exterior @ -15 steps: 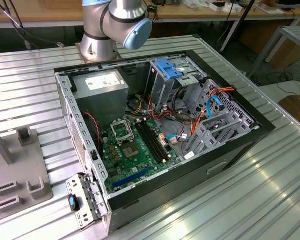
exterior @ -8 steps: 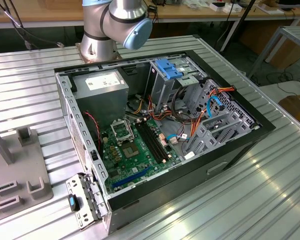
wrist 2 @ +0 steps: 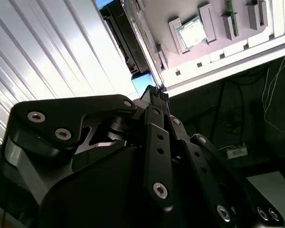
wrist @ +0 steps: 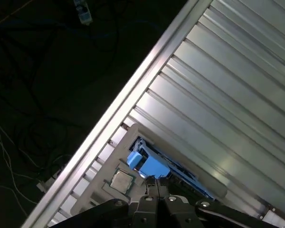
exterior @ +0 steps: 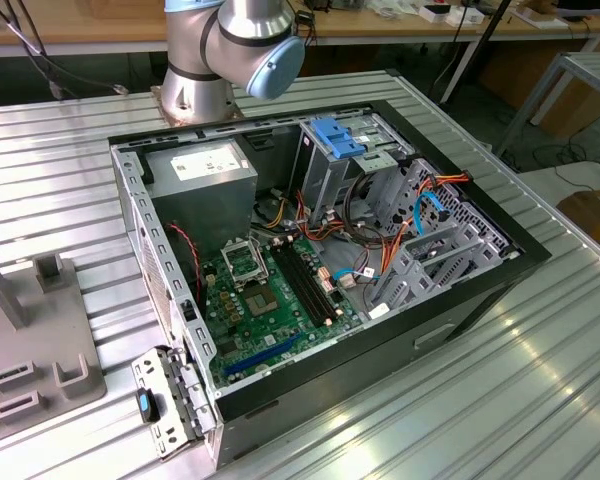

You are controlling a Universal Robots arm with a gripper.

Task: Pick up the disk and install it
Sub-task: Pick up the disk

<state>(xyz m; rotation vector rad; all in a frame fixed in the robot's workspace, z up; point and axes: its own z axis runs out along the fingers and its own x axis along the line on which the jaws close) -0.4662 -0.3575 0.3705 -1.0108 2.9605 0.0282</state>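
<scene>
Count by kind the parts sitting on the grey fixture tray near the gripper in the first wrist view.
Flat disk in a bright blue plastic frame: 1
Square silver metal processor chip: 1
Total: 2

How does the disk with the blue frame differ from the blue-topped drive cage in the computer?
Place: the disk sits at the grey fixture outside the computer case, while the drive cage stands inside that case. Neighbours: the gripper is right at the disk; coloured cables run beside the drive cage. Shape: the disk looks thin; the drive cage is a boxy metal frame. Both carry bright blue plastic.
</scene>
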